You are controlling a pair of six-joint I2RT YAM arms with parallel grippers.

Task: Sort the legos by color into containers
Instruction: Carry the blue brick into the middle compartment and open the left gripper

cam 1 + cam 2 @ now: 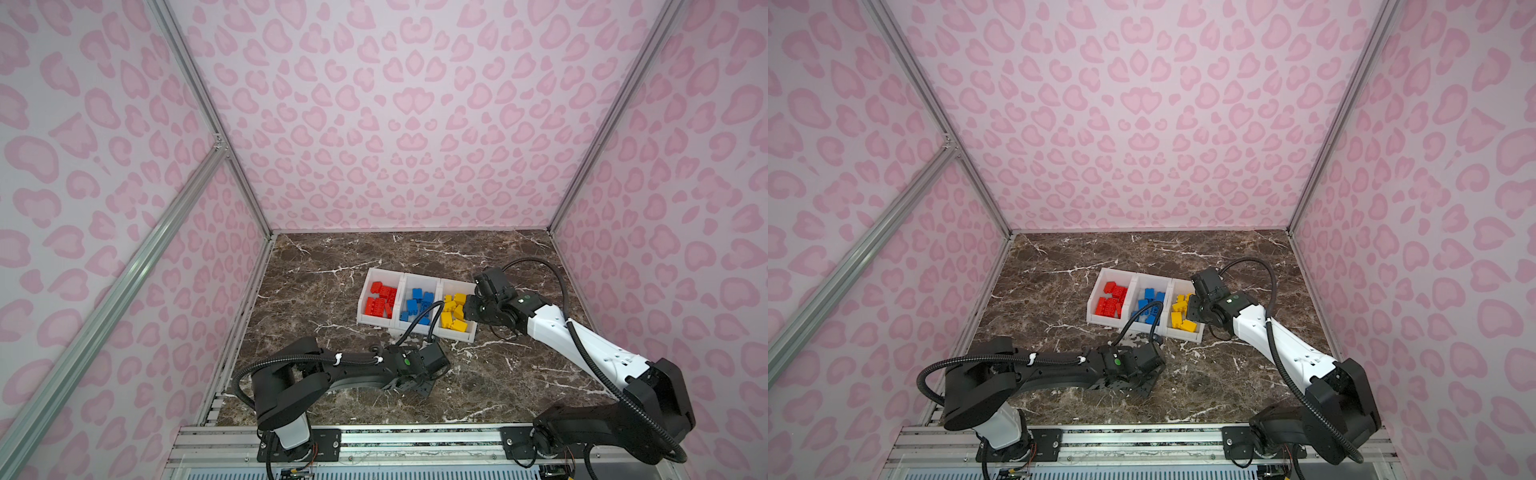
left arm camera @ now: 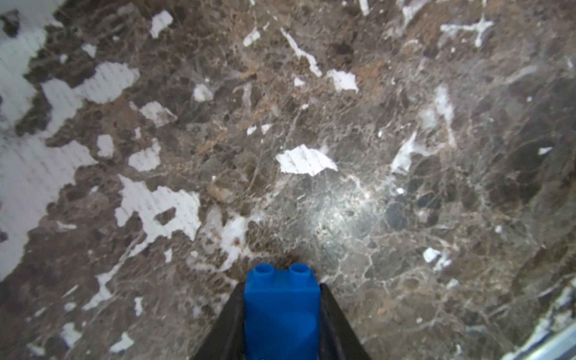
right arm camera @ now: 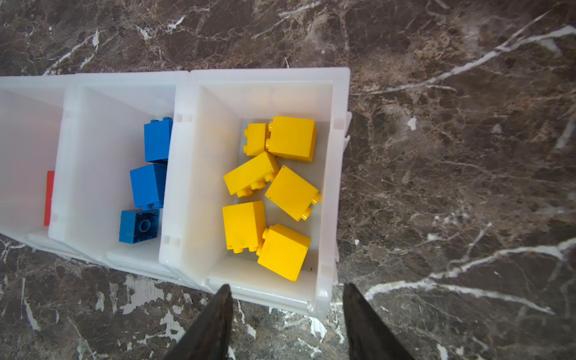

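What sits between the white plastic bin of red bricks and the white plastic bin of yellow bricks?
A third white plastic bin, joined to both, holding only blue studded bricks. Both top views show it whole; the right wrist view shows it partly.

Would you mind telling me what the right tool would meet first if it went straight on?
Probably the yellow legos in the end container, or its near rim; depth is unclear.

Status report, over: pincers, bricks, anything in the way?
Left pincer shut on blue brick. Right pincer open, empty, over yellow-brick bin. Other bricks sorted in bins. Nothing seen in the way.
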